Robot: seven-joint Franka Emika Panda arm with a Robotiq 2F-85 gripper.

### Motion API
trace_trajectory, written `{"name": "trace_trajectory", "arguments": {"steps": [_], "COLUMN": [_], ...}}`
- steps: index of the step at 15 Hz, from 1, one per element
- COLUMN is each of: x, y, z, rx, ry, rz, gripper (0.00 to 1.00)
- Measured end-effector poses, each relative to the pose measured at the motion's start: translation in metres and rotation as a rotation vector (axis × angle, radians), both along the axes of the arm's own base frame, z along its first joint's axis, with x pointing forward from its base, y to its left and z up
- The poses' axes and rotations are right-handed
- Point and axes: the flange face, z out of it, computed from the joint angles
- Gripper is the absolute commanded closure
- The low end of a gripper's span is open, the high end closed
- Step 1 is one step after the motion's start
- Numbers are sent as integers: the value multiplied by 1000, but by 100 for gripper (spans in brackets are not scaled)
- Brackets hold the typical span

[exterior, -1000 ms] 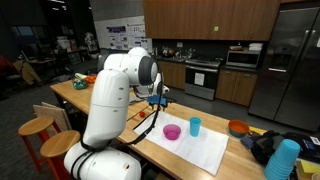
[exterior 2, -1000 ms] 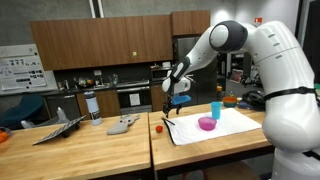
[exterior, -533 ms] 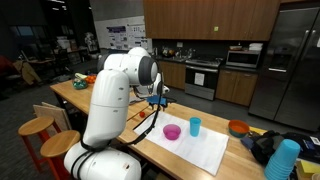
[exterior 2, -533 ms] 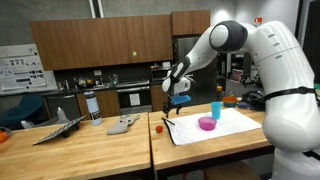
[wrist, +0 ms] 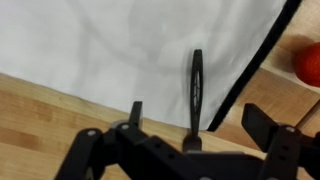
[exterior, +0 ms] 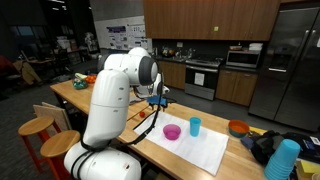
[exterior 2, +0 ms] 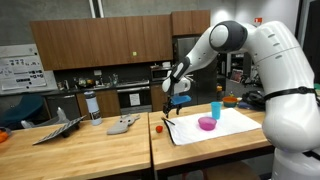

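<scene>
My gripper [wrist: 197, 113] is open and empty, its two black fingers wide apart. It hovers over a corner of a white mat [wrist: 110, 45] with a black border. A slim black utensil [wrist: 196, 85] lies on the mat directly between the fingers, pointing away from me. A small red object [wrist: 310, 62] sits on the wood just off the mat's corner. In both exterior views the gripper [exterior 2: 170, 107] [exterior: 158, 102] hangs above the mat's end, over the utensil [exterior 2: 168, 127]. The red object [exterior 2: 157, 126] lies beside it.
On the mat [exterior 2: 225, 128] stand a pink bowl [exterior 2: 206, 123] [exterior: 172, 131] and a blue cup [exterior 2: 215, 110] [exterior: 195, 126]. An orange bowl [exterior: 238, 127], a dark bag [exterior: 262, 146] and stacked blue cups [exterior: 283, 160] sit at the table end. A grey object [exterior 2: 123, 125] lies on the adjoining table.
</scene>
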Motion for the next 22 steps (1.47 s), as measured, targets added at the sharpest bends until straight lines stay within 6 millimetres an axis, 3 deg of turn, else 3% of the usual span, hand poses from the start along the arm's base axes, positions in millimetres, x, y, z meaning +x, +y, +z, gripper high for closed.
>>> {"name": "trace_trajectory", "arguments": {"steps": [22], "x": [-2], "y": [6], "z": [-21], "rx": [4], "ry": [3], "rz": [17], "gripper": [0]}}
